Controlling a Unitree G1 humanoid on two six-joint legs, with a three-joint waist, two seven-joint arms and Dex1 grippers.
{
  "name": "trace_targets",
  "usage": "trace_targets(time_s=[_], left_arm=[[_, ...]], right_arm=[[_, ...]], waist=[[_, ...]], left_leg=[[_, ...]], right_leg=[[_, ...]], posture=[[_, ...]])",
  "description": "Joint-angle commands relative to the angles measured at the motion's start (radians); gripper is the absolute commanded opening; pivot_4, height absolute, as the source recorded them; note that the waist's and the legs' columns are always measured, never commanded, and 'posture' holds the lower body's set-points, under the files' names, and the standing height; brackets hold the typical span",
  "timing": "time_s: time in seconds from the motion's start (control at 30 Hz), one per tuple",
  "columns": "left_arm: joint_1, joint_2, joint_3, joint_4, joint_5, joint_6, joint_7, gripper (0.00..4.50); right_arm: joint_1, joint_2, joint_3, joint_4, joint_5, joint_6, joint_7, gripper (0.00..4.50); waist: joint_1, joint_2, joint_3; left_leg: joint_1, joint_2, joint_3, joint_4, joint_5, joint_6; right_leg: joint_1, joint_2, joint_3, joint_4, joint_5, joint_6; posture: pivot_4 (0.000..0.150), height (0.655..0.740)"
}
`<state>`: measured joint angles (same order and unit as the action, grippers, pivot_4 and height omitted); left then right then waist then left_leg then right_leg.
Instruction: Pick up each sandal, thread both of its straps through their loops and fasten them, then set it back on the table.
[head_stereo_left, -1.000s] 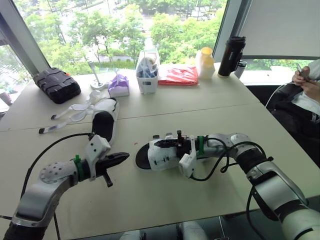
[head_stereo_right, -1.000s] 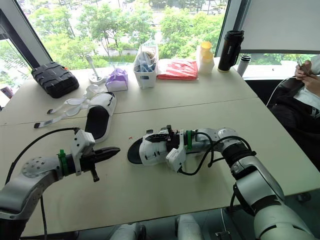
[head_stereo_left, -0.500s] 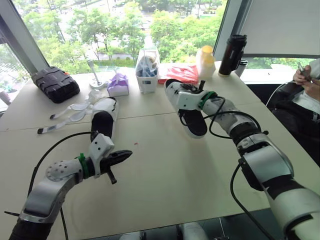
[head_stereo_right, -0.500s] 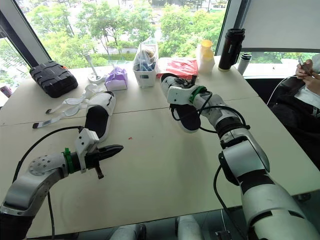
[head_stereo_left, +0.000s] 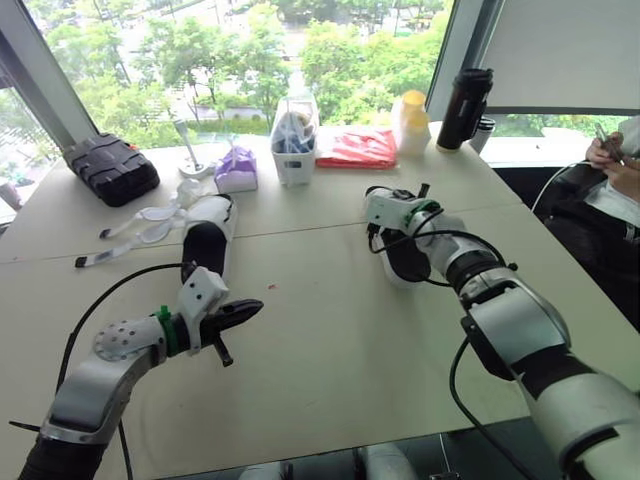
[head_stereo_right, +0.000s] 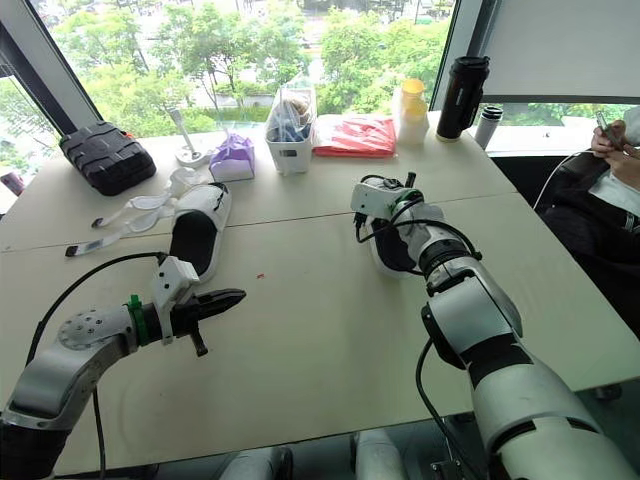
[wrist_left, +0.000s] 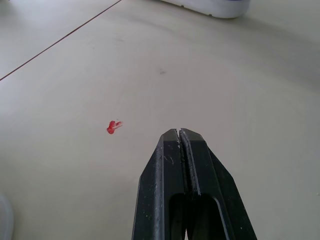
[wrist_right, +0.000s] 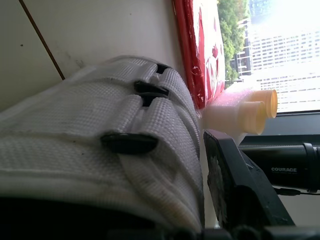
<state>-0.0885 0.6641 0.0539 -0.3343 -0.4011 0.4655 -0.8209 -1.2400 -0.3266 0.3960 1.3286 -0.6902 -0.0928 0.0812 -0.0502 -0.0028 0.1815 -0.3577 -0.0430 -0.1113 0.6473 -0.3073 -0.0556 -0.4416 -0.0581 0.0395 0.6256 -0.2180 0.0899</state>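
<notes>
Head views: the fastened sandal (head_stereo_left: 404, 260) sits on the desk (head_stereo_left: 330, 340), on the robot's side of the white basket (head_stereo_left: 295, 130) and to its right. Its long axis runs roughly away from the robot. The strapped end points toward the basket's side of the desk, and the bare black footbed points back at the robot. The right fingers (head_stereo_left: 386, 216) grip it at the strapped end. The open sandal (head_stereo_left: 208, 240) lies on the robot's side of the basket and to its left, also lengthwise away from the robot. Its loose straps (head_stereo_left: 130, 235) trail out farther left. The left fingers (head_stereo_left: 245, 312) hover over the desk, well short of the basket and just nearer the robot than the open sandal.

Left wrist view: the left fingers are pressed together, holding nothing, above bare desk beside a red speck (wrist_left: 114, 127).

Right wrist view: two white woven straps pass through black loops on the fastened sandal. One black finger lies against its side.
</notes>
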Motion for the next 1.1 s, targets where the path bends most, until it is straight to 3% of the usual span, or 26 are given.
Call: trace_targets(time_s=[0.03, 0.1, 0.27, 0.4, 0.6, 0.67, 0.77, 0.87, 0.97, 1.1], left_arm=[[0.006, 0.009, 0.008, -0.03, 0.006, -0.013, 0.004, 0.0], [0.009, 0.013, 0.01, -0.03, 0.008, -0.013, 0.004, 0.0], [-0.003, 0.012, 0.038, -0.022, 0.034, -0.052, 0.029, 0.0], [-0.012, 0.031, 0.054, -0.007, 0.064, -0.076, 0.047, 0.0], [-0.057, 0.058, 0.097, 0.042, 0.162, -0.139, 0.131, 0.0], [-0.066, 0.069, 0.098, 0.061, 0.188, -0.159, 0.141, 0.0], [-0.152, 0.143, 0.066, 0.198, 0.372, -0.275, 0.224, 0.0], [-0.224, 0.151, 0.048, 0.297, 0.433, -0.339, 0.271, 0.0], [-0.349, 0.16, -0.029, 0.488, 0.557, -0.432, 0.329, 0.83], [-0.488, 0.132, -0.113, 0.712, 0.65, -0.529, 0.377, 2.77]], right_arm=[[-0.028, 0.003, -0.017, -0.018, 0.04, 0.005, 0.026, 1.54], [-0.018, 0.0, -0.012, -0.024, 0.048, 0.005, 0.06, 2.11], [0.04, -0.084, 0.035, -0.133, 0.048, -0.056, 0.232, 4.46], [0.195, -0.211, -0.016, -0.457, 0.139, -0.006, 0.47, 4.46], [0.483, -0.352, -0.19, -1.179, 0.46, 0.42, 0.926, 4.46], [0.512, -0.367, -0.212, -1.292, 0.529, 0.542, 0.997, 4.46], [0.497, -0.321, -0.356, -1.549, 0.881, 0.875, 1.12, 4.46], [0.484, -0.29, -0.414, -1.654, 1.033, 0.987, 1.111, 4.46], [0.464, -0.252, -0.379, -1.646, 1.036, 1.017, 1.017, 4.5], [0.476, -0.242, -0.324, -1.633, 1.031, 0.983, 0.96, 4.5]], waist=[[-0.003, 0.0, 0.0], [-0.006, 0.0, 0.0], [-0.01, 0.0, 0.0], [-0.005, -0.001, -0.001], [0.008, -0.001, -0.001], [0.002, -0.001, -0.001], [0.005, -0.001, 0.001], [0.01, -0.001, 0.0], [0.016, -0.003, -0.001], [0.03, -0.004, -0.001]], left_leg=[[0.0, 0.0, 0.0, 0.0, 0.0, 0.0], [0.0, 0.0, 0.0, 0.0, 0.0, 0.0], [0.001, 0.0, 0.0, 0.001, 0.0, 0.0], [0.001, 0.0, 0.0, 0.001, 0.0, 0.0], [0.001, 0.001, -0.001, 0.002, 0.0, 0.001], [0.002, 0.001, 0.0, 0.003, 0.0, 0.001], [0.002, 0.003, 0.001, 0.004, 0.0, 0.001], [0.002, 0.005, -0.002, 0.004, 0.0, 0.001], [0.003, 0.004, -0.001, 0.004, 0.0, 0.001], [0.001, 0.003, -0.001, 0.006, 0.0, 0.001]], right_leg=[[0.0, 0.0, 0.0, 0.0, 0.0, 0.0], [0.0, 0.0, 0.0, 0.001, 0.0, 0.0], [0.0, 0.0, 0.001, 0.002, 0.0, 0.0], [0.001, 0.001, 0.001, 0.002, 0.0, 0.0], [0.002, 0.001, 0.001, 0.002, 0.0, 0.0], [0.002, 0.002, 0.001, 0.002, 0.0, 0.001], [0.001, 0.003, 0.001, 0.004, 0.0, 0.0], [0.001, 0.007, 0.001, 0.004, 0.0, 0.0], [0.003, 0.006, 0.0, 0.004, 0.0, 0.0], [0.001, 0.005, 0.0, 0.003, 0.0, 0.0]], posture=[[0.15, 0.74], [0.15, 0.74], [0.15, 0.74], [0.15, 0.74], [0.15, 0.74], [0.15, 0.74], [0.15, 0.74], [0.15, 0.74], [0.15, 0.74], [0.15, 0.74]])
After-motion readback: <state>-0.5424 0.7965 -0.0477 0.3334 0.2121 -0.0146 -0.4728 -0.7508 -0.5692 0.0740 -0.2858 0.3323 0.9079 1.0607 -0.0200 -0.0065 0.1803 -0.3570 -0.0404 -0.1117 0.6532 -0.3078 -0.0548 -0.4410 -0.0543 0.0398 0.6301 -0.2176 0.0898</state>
